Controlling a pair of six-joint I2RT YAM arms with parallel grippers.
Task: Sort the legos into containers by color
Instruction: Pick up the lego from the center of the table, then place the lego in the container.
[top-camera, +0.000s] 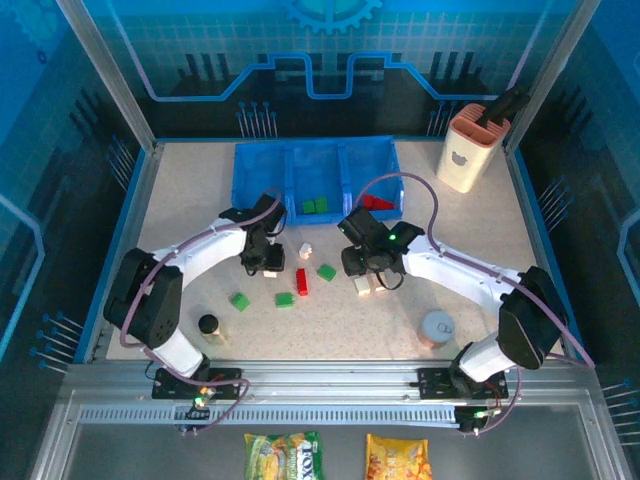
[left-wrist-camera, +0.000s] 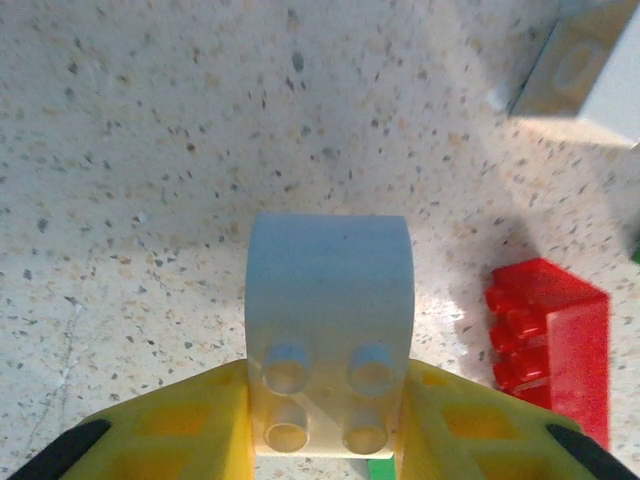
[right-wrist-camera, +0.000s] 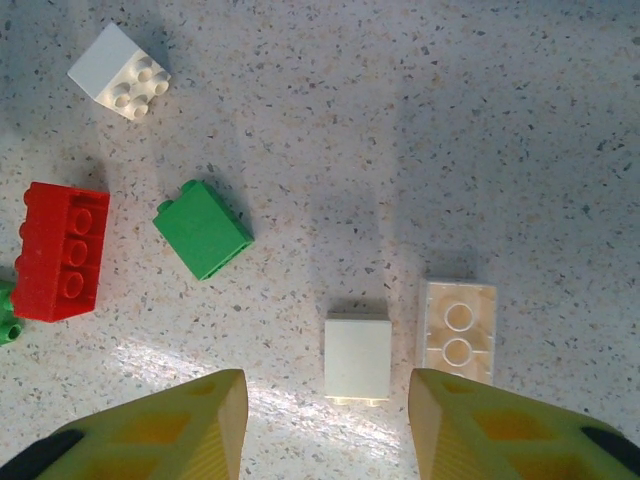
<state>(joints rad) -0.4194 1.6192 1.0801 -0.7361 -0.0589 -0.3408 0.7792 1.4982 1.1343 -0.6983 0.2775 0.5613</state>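
Left fingers (left-wrist-camera: 180, 430) are clamping the white brick (left-wrist-camera: 328, 320), studs facing the wrist; the blue tray (top-camera: 260, 180) is lying beyond them. Right fingers (right-wrist-camera: 170, 430) are standing wide, a second white brick (right-wrist-camera: 357, 357) lying between and just ahead.

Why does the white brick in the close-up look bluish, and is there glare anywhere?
Left wrist view: the white brick, gripped by the left tool, is shaded and takes a blue cast; the pale brick at top right is blurred. Right wrist view: glare streaks the table near the right tool.
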